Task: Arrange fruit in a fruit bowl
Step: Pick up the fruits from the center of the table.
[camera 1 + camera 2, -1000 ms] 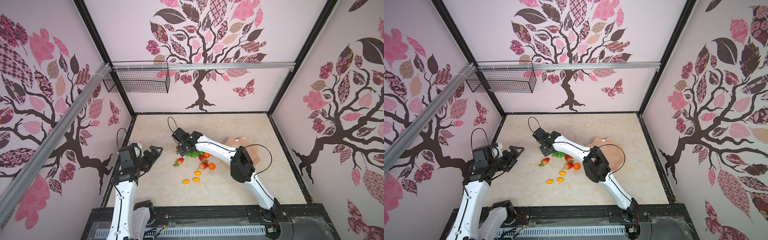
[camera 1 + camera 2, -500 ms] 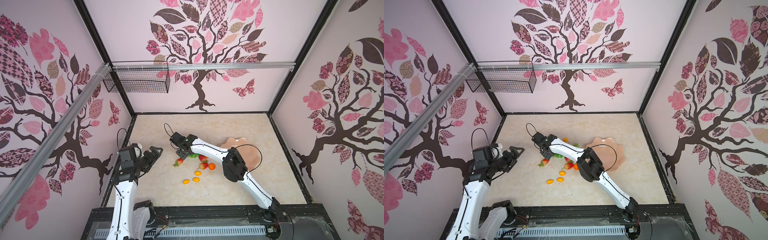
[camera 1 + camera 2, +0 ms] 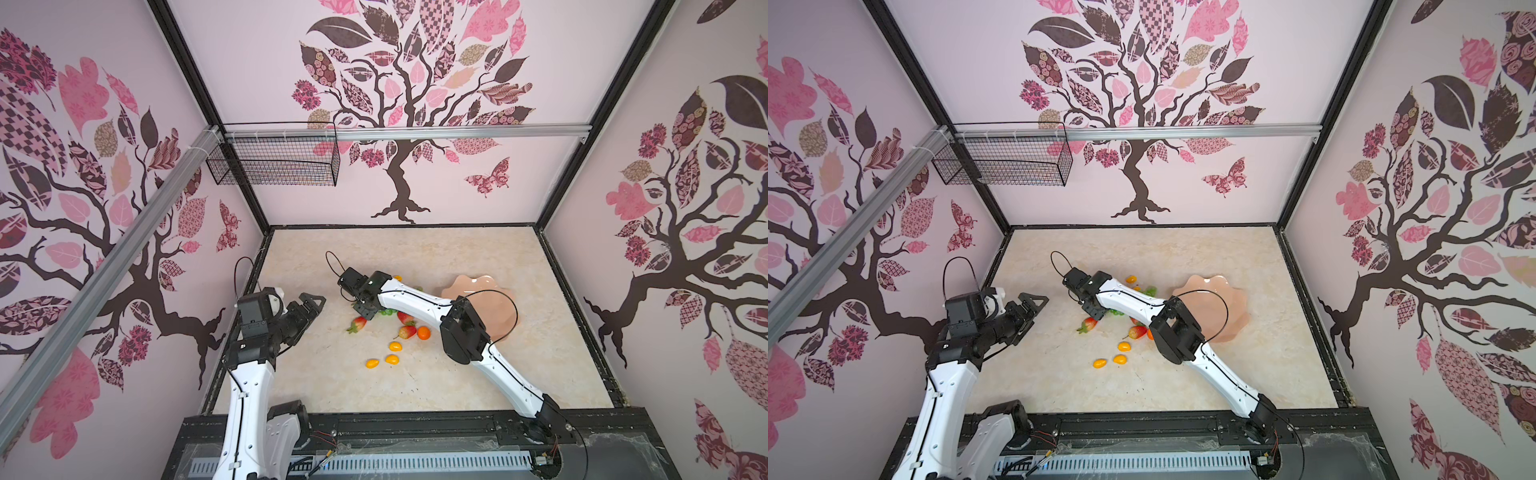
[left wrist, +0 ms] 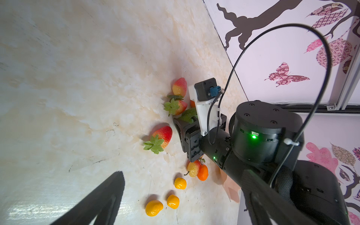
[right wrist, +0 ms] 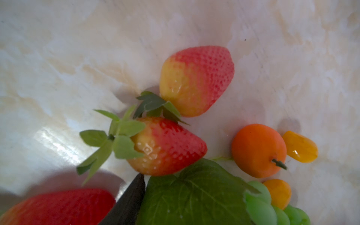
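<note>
Fruit lies scattered mid-table: strawberries (image 3: pixel 359 323) (image 5: pixel 167 146), a tangerine (image 3: pixel 423 332) (image 5: pixel 259 150), small yellow ovals (image 3: pixel 395 345) (image 4: pixel 180 183) and a green grape bunch (image 5: pixel 194 198). My right gripper (image 3: pixel 368 311) (image 3: pixel 1096 311) is down on the bunch, closing on its leaf. One black finger (image 5: pixel 128 202) presses the leaf's edge; the other is hidden. The peach fruit bowl (image 3: pixel 478 284) (image 3: pixel 1221 299) sits to the right, with no fruit visible in the part I can see and partly covered by my right arm. My left gripper (image 3: pixel 309 301) (image 3: pixel 1032 301) hangs open at the table's left side, holding nothing.
A black wire mesh basket (image 3: pixel 274 162) hangs on the back wall at the left, under a metal rail. My right forearm (image 3: pixel 415 297) stretches low over the fruit pile. Patterned walls close in the table on three sides.
My right gripper has shifted a little toward the near side and settled onto the grape bunch, its jaws narrowing. The left arm has stayed put.
</note>
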Robot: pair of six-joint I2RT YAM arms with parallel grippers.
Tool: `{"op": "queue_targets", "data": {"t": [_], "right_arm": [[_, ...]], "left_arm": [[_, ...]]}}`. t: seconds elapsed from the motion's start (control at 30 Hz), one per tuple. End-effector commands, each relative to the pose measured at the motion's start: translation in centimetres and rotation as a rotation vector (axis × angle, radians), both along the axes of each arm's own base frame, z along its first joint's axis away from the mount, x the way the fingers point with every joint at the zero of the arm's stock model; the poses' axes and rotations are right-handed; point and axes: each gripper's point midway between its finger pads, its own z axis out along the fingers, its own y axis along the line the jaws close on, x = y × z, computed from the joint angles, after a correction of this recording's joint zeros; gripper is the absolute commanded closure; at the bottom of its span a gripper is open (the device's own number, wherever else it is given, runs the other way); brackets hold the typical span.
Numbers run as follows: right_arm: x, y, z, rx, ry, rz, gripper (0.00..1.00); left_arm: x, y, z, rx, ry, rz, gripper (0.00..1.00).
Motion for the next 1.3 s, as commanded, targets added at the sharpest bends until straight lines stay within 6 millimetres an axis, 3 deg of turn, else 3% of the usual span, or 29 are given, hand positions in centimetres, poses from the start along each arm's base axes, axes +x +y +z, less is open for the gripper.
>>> {"op": "queue_targets", "data": {"t": [0.0, 0.57, 1.03, 1.27], "right_arm": [[0.0, -0.7, -1.8, -0.069, 0.006, 0.007, 0.5], [0.9, 0.0, -0.3, -0.047, -0.044, 0.007, 0.74], [1.0, 0.4, 1.0, -0.013, -0.054, 0.006, 0.81], [0.9, 0.6, 3.0, 0.034, -0.052, -0.023, 0.87]], "left_arm": [[0.1, 0.3, 0.1, 0.015, -0.006, 0.002, 0.02], [0.0, 0.1, 0.2, 0.003, -0.004, -0.002, 0.02], [-0.1, 0.0, 0.7, 0.004, -0.009, -0.01, 0.03], [-0.2, -0.3, 1.0, 0.0, -0.015, -0.025, 0.03]]}}
